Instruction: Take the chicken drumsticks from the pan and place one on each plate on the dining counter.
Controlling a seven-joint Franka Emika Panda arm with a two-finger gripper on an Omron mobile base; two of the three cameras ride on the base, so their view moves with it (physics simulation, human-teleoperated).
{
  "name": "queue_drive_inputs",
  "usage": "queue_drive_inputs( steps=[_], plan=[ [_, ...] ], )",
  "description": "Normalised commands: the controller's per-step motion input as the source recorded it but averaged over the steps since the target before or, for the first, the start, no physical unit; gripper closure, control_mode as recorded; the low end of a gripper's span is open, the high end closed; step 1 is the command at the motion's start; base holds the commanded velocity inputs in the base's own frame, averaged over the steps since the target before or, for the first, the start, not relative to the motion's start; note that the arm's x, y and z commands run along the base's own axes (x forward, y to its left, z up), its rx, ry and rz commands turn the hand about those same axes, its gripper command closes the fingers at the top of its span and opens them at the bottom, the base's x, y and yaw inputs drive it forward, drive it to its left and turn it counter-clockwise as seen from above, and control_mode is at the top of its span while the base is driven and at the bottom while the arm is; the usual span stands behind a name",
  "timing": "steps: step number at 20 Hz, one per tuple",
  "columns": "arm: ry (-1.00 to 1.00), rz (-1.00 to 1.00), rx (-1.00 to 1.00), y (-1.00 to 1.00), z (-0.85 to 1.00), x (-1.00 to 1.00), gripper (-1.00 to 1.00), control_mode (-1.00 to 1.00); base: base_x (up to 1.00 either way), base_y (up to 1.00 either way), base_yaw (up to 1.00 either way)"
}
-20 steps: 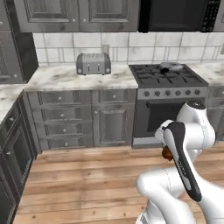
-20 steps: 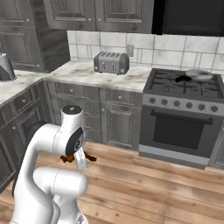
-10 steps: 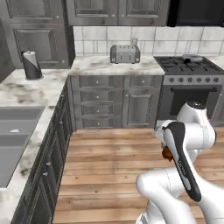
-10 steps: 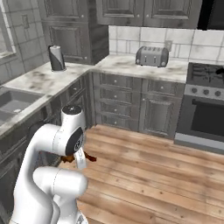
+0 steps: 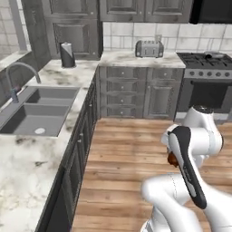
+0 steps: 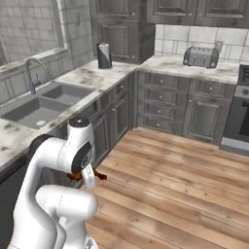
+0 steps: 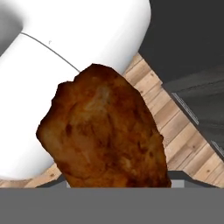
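Note:
A glossy reddish-brown chicken drumstick (image 7: 105, 131) sits right in front of the hand camera, with my gripper (image 7: 117, 175) shut on it; the fingertips are hidden behind the meat. The hand is tucked low against my own arm, above the wooden floor. A bit of the drumstick (image 5: 171, 159) peeks out beside the forearm in the left base view, and the same drumstick (image 6: 100, 176) shows in the right base view. The pan (image 5: 211, 55) is a small grey shape on the stove at the far right. The plates and the dining counter are out of view.
A marble worktop with a double sink (image 5: 38, 111) and a faucet (image 5: 13, 81) runs along the left. A paper towel roll (image 5: 67, 55) and a toaster (image 5: 149, 48) stand at the back. The stove (image 5: 206, 81) is at right. Wooden floor (image 6: 185, 180) lies ahead.
The whole picture has swung left as the base turns: the stove has slid to the right edge and the sink has come into view. The arm's pose and its hold on the drumstick are unchanged.

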Motion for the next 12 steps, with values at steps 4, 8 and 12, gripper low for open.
queue_drive_inputs(
  steps=[4,8,12],
  plan=[
    [0.0,0.0,0.0,0.0,0.0,0.0,1.0,1.0,-1.0,0.61,0.21],
    [0.0,0.0,0.0,0.0,0.0,0.0,1.0,1.0,-1.0,0.69,0.21],
    [0.0,0.0,0.0,0.0,0.0,0.0,1.0,1.0,-1.0,0.73,0.21]
  ],
)
